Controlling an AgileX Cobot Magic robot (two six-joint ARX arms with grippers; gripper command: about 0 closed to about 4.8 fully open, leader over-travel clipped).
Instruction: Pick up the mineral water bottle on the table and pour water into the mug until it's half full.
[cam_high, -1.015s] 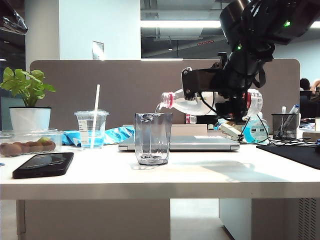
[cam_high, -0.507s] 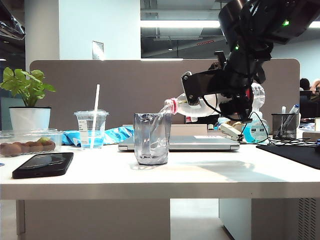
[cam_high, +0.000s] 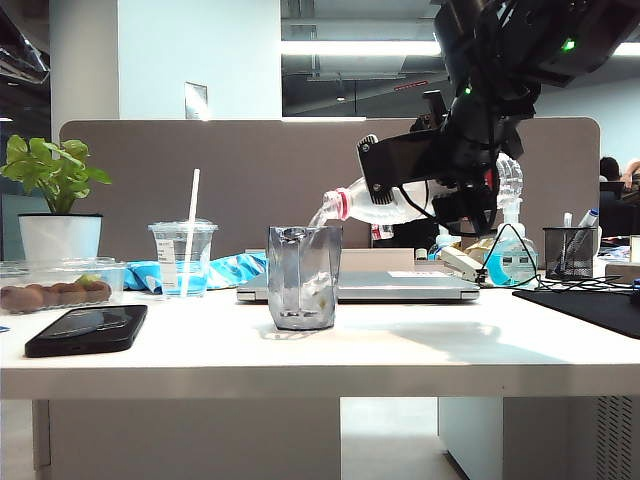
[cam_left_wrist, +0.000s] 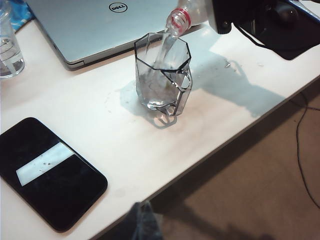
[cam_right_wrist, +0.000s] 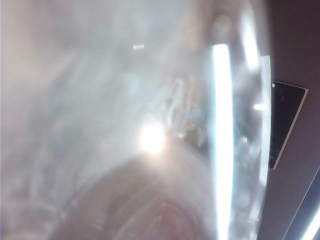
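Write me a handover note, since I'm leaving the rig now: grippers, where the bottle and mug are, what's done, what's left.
Right gripper: shut on the mineral water bottle, tipped neck-down over the mug.
Left gripper: partly in view, holding nothing visible.
Mug: upright on the table, before the laptop.
Done: bottle picked up, water streaming in.
Left: water is low in the mug; pour to half, then right the bottle.

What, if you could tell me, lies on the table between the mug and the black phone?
Nothing: in the left wrist view the table is bare between the mug and the black phone, apart from a few tiny droplets near the mug.
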